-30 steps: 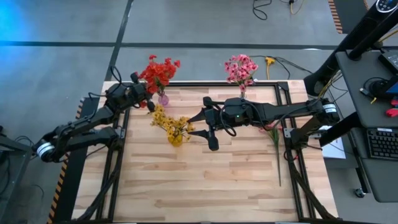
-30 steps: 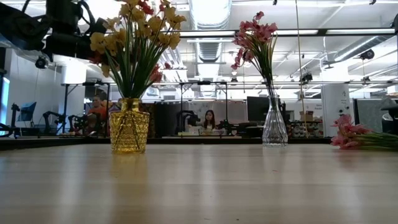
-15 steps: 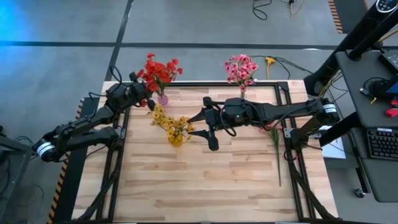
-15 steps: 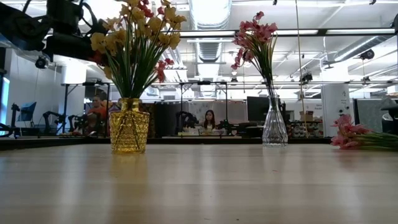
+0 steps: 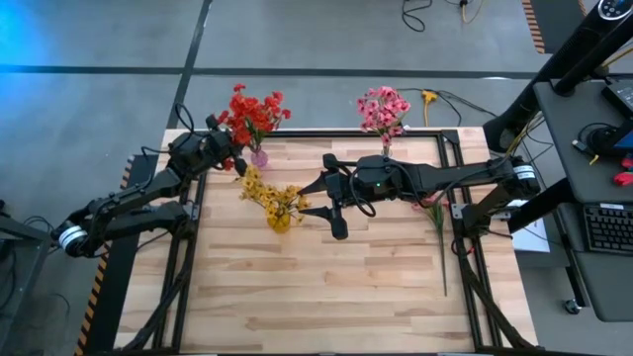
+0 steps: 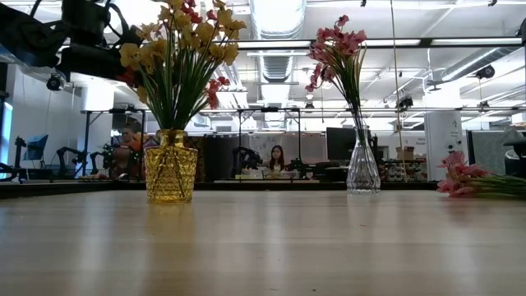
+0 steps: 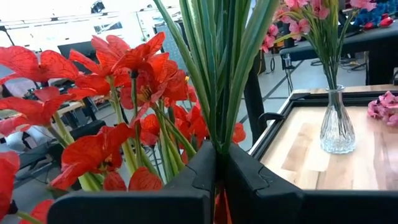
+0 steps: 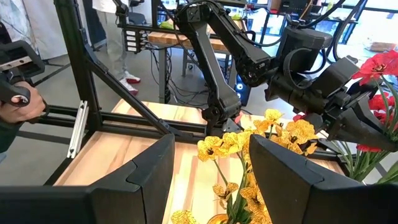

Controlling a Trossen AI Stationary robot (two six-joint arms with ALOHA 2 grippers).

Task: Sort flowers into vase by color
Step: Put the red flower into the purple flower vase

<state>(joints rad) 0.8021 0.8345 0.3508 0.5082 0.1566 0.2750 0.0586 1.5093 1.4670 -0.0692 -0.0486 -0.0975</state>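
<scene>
My left gripper (image 5: 231, 154) (image 7: 217, 177) is shut on a bunch of red flowers (image 5: 253, 111) at the table's far left, beside a small pink vase (image 5: 259, 156). Whether the stems' lower ends reach into that vase is hidden. Yellow flowers (image 5: 269, 193) stand in a yellow glass vase (image 6: 171, 168). Pink flowers (image 5: 383, 107) stand in a clear vase (image 6: 362, 171) at the far edge. One pink sprig (image 5: 436, 220) lies flat near the right edge. My right gripper (image 5: 332, 206) (image 8: 211, 180) is open and empty, just right of the yellow vase. My left gripper pinches the bundled green stems (image 7: 219, 134) of the red flowers between its two fingers, below the blossoms. The fingers lie across the stems. The stems rise upright out of the hold and the red blossoms (image 7: 134, 74) fan out above it.
A black metal frame (image 5: 450, 148) rims the wooden table. The table's near half (image 5: 316, 297) is bare wood. People show in the room beyond, and a hand shows at the right wrist view's edge (image 8: 15, 102).
The red bunch in my left gripper has shifted slightly, its blossoms moving a little to the right. My right arm has kept still.
</scene>
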